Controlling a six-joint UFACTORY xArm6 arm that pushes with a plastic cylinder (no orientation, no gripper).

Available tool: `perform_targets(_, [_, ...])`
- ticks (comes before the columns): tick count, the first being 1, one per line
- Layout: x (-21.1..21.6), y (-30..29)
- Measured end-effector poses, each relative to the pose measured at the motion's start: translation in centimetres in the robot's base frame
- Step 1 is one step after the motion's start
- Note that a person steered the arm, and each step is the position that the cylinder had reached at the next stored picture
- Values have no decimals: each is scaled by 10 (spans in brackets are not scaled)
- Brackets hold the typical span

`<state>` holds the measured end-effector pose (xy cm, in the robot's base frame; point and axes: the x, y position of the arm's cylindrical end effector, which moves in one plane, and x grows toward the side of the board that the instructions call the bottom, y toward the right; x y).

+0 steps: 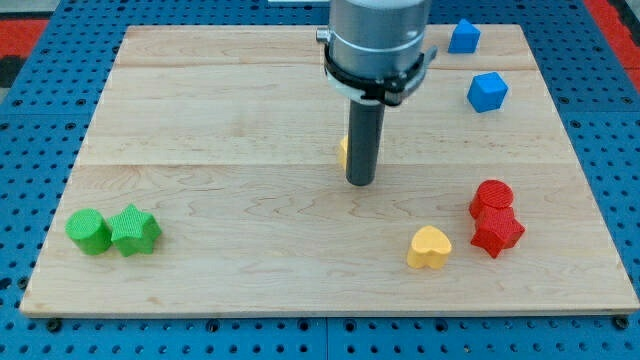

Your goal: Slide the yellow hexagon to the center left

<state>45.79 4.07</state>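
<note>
The yellow hexagon (343, 151) lies near the middle of the wooden board (200, 120), almost wholly hidden behind my rod; only a sliver of its left edge shows. My tip (361, 183) rests on the board just to the right of and in front of that sliver, touching or very close to the block. The rod hangs from the grey arm (377, 40) at the view's top centre.
A green cylinder (89, 231) and a green star (135, 230) sit at the bottom left. A yellow heart (429, 247) lies at the bottom right, beside a red cylinder (491, 197) and a red star (497, 232). Two blue blocks (463, 36) (487, 91) are at the top right.
</note>
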Motion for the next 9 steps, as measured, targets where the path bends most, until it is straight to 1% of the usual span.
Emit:
perform_targets(1, [7,63])
perform_targets(2, [-23,21])
perform_targets(4, [-80,-113])
perform_targets(5, [-104,-126])
perform_targets(6, [-111,-154])
perform_targets(7, [-111,-200])
perform_targets(8, [-111,-207])
perform_targets(9, [-99,-220])
